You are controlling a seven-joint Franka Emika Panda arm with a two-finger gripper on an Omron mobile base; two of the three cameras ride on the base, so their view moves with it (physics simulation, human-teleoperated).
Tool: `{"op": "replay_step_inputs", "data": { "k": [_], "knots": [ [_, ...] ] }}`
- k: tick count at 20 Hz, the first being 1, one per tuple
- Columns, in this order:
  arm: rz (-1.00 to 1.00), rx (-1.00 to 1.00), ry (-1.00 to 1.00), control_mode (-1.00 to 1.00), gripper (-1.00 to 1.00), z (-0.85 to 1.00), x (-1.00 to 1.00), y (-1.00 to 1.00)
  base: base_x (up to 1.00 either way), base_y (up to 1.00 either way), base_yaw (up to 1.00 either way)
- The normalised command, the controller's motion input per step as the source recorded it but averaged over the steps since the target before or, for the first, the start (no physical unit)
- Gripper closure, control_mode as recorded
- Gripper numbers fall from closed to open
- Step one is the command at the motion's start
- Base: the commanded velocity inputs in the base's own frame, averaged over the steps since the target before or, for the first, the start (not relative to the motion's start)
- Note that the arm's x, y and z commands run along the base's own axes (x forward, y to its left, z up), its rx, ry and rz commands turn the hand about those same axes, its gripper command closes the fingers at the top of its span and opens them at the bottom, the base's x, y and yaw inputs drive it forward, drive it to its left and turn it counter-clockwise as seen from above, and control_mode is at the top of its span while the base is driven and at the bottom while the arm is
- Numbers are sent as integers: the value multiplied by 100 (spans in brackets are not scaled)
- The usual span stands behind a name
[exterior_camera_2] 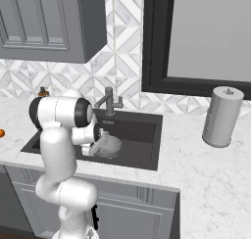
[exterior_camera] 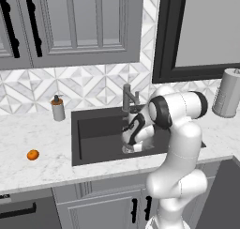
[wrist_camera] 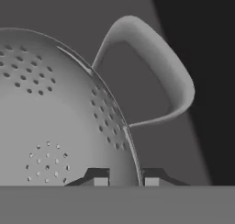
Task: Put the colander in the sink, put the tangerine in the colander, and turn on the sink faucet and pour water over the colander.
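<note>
The perforated silver colander (wrist_camera: 55,117) is low inside the dark sink (exterior_camera: 93,129), near its right half, and appears as a grey bowl (exterior_camera_2: 109,146) under my hand. My gripper (wrist_camera: 125,179) is shut on the colander's thin rim, one fingertip inside the bowl and one outside, beside a loop handle (wrist_camera: 158,67). The tangerine (exterior_camera: 33,154) lies on the marble counter far left of the sink, apart from everything. The sink faucet (exterior_camera: 127,97) stands behind the basin, just behind my arm.
A pump soap bottle (exterior_camera: 57,108) stands at the sink's back left corner. A paper towel roll (exterior_camera_2: 222,116) stands on the counter to the right. Wall cabinets hang above left, and a dark-framed window is above right.
</note>
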Motion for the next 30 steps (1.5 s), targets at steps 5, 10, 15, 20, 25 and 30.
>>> {"op": "replay_step_inputs", "data": {
  "k": [5, 10, 15, 20, 25, 30],
  "knots": [
    [-23, 0, 0, -100, 100, -49, -20, 29, 0, 0, 0],
    [-19, 0, 1, -100, 100, -7, -33, 47, 0, 0, 0],
    [-16, 0, 0, -100, -100, 0, -35, 53, 0, 0, 0],
    [-13, 0, -1, -100, -100, 0, -23, 32, 0, 0, 0],
    [-7, 0, 0, -100, -100, 25, -18, 21, 0, 0, 0],
    [2, -7, 8, -100, -100, 94, -10, 30, 0, 0, 0]
  ]
}}
